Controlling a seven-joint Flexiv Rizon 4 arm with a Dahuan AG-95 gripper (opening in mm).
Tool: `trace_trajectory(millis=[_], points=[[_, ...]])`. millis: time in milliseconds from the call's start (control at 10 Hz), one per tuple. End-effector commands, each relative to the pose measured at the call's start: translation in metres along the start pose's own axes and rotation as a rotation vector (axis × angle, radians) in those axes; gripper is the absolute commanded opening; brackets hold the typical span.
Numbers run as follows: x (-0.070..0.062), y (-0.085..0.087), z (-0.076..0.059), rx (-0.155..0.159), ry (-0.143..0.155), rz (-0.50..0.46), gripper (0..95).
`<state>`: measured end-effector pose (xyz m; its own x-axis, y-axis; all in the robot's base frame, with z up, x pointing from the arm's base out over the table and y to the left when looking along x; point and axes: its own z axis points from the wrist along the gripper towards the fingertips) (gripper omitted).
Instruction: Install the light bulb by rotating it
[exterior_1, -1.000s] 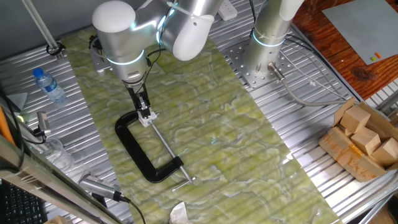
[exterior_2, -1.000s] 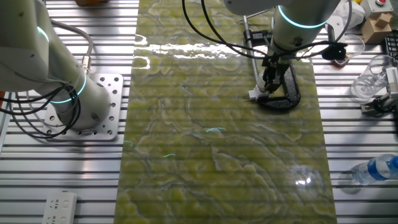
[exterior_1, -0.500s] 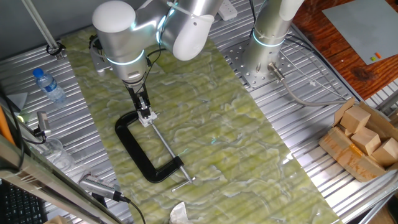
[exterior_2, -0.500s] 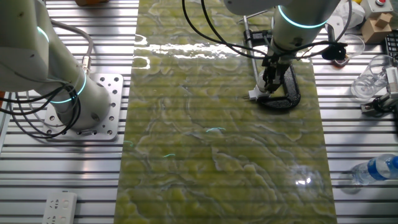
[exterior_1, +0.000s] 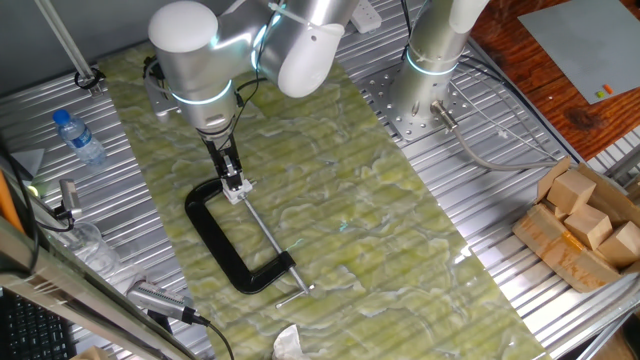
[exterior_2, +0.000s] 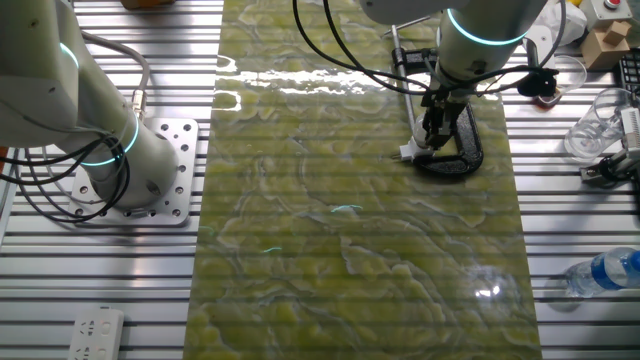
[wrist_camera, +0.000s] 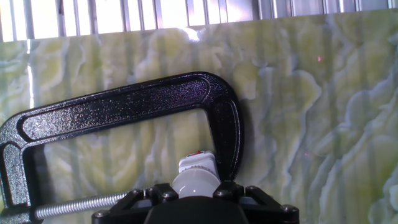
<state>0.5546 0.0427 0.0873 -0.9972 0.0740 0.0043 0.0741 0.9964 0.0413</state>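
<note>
Currently, progress: the light bulb (wrist_camera: 194, 180) is held at the C-clamp (wrist_camera: 124, 112) end; seating is probably unfinished, rotation remains.
Gripper (exterior_1: 233, 185): clamped on the bulb.
Bulb place: directly between the fingers.
Bulb axis: neck pointed away from the gripper, across the fingers.

Nothing visibly changes between the earlier pictures and now. In both fixed views the gripper (exterior_1: 233, 186) sits at the same spot over one end of the black C-clamp (exterior_1: 222, 243), and the arm's pose matches. No object on the green mat (exterior_1: 380, 230) shifts place.
</note>
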Motion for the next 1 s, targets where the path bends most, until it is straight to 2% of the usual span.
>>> trace_trajectory(millis=[100,400,600,700,900,1000], points=[[-0.0035,0.0002,-0.0057,-0.002,0.000,-0.022,76.0],[-0.0032,0.0000,-0.0050,0.000,0.006,-0.025,76.0],[-0.0032,0.0000,-0.0053,0.021,0.002,-0.111,76.0],[-0.0033,0.0002,-0.0062,0.029,-0.008,-0.244,76.0],[-0.0036,0.0004,-0.0081,0.027,-0.003,-0.413,76.0],[-0.0036,0.0004,-0.0083,0.033,0.000,-0.537,76.0]])
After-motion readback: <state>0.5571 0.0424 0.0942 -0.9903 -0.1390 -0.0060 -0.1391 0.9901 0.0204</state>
